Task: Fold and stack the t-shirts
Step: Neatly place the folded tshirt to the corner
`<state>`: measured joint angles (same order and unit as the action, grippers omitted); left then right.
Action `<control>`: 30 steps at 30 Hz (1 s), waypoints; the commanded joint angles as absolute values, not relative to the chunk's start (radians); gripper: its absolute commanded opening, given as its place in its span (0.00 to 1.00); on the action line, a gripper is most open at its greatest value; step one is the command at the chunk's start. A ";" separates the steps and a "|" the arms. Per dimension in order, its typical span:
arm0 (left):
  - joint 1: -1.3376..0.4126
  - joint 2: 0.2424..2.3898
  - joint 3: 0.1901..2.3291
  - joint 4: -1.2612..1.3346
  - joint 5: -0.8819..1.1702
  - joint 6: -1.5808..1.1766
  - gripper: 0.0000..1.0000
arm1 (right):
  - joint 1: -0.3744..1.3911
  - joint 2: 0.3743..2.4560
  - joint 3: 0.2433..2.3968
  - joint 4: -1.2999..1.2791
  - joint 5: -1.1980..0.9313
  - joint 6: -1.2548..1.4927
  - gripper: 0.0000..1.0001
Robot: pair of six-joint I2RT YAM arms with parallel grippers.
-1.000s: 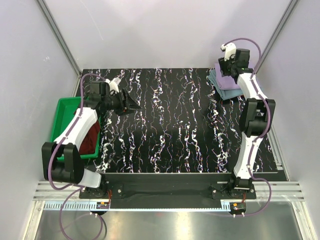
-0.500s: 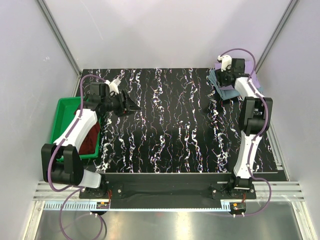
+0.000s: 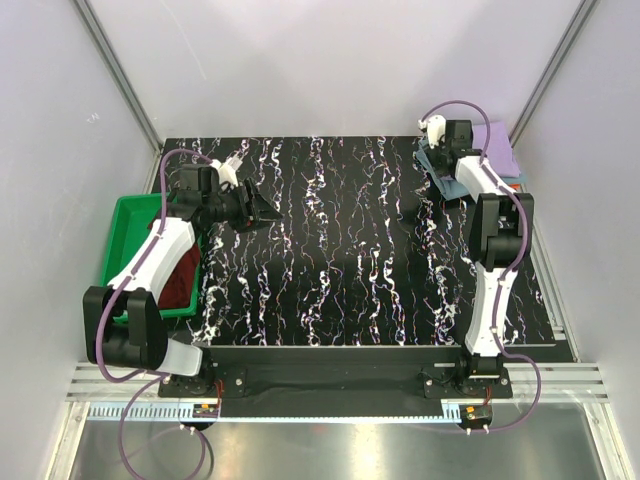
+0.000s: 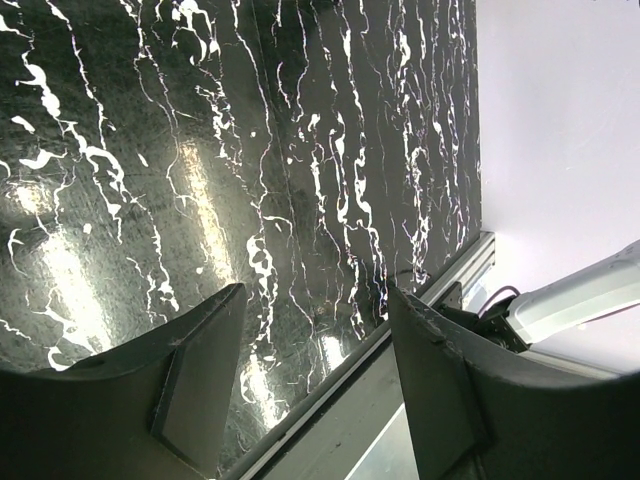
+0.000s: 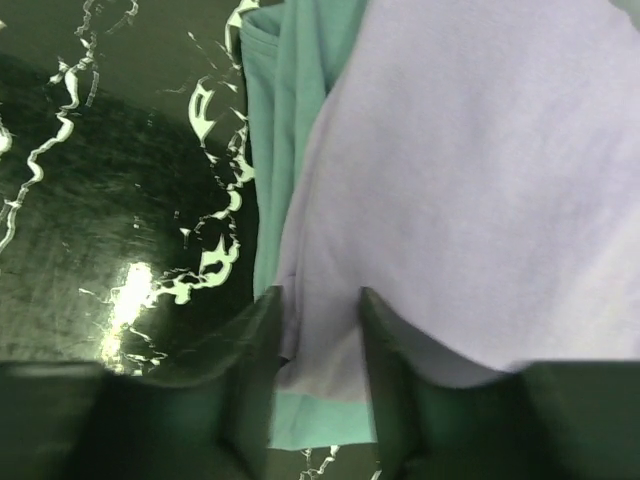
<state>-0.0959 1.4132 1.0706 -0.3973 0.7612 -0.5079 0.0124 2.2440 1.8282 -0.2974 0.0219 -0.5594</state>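
The two folded t-shirts lie stacked in the far right corner of the bench (image 3: 340, 260): the lavender t-shirt (image 5: 480, 180) on top, the teal-blue t-shirt (image 5: 292, 95) under it. The teal-blue one shows as a strip along the side and front edge of the lavender one.

The right tool (image 5: 318, 300) hangs directly over the edge of this stack. Its two fingers are about a third open and closing, and the border of the lavender cloth shows in the gap between them, with a little teal-blue below it. I see no cloth squeezed or lifted, so the tool has hold of nothing.

The left tool (image 3: 262, 212) hovers over the bare left part of the bench, well apart from the stack. Its fingers are spread wide and hold nothing.

The maroon t-shirt (image 3: 180, 272) lies in the green tray (image 3: 125, 225) at the left edge of the bench, beside the left arm and to the left of its tool
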 commanded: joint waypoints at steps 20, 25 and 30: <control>-0.086 1.373 1.034 -0.298 0.828 -0.551 0.63 | 0.072 1.915 1.541 -0.186 0.172 -0.649 0.00; -0.086 1.373 1.028 -0.298 0.819 -0.551 0.63 | 0.071 1.876 1.388 -0.094 0.202 -0.618 0.00; -0.086 1.391 1.032 -0.301 0.807 -0.549 0.63 | 0.066 1.904 1.350 -0.118 0.226 -0.580 0.17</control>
<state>-0.0914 1.4109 1.0309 -0.3424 0.7937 -0.5499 0.0582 1.9167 1.3472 -0.1429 0.1894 -0.6167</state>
